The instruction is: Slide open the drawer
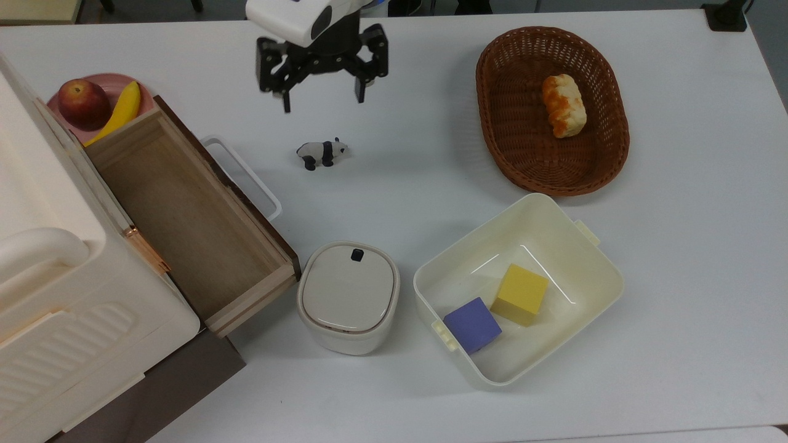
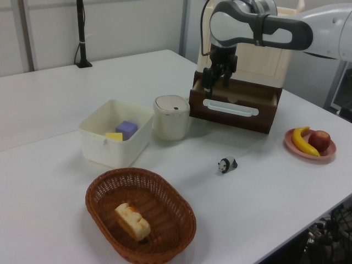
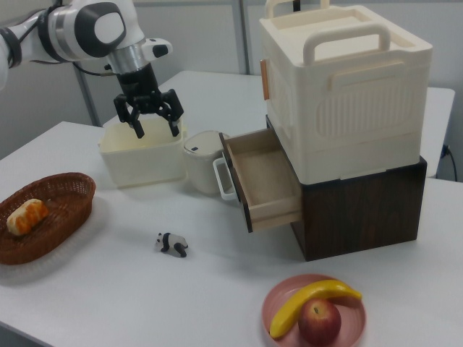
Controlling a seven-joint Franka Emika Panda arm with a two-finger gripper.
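Note:
The drawer (image 1: pixel 184 209) of light wood stands pulled well out of the dark brown cabinet under the big cream box, and it holds nothing. Its white loop handle (image 1: pixel 243 175) juts from the dark front panel. The same drawer (image 3: pixel 264 181) and handle (image 2: pixel 230 108) appear in the right and left views. My gripper (image 1: pixel 322 101) hangs open in the air, clear of the handle, above the table beyond the panda toward the top view's upper edge. Nothing lies between its fingers. The left view places the gripper (image 2: pixel 215 84) above the drawer front, and the right view has the gripper (image 3: pixel 157 130) in front of the cream tub.
A small panda figure (image 1: pixel 322 153) lies beside the handle. A lidded cream canister (image 1: pixel 348 296) stands at the drawer's corner. A cream tub (image 1: pixel 554 221) holds a yellow and a purple cube. A wicker basket (image 1: pixel 511 123) holds bread. A pink plate (image 1: pixel 104 79) carries an apple and banana.

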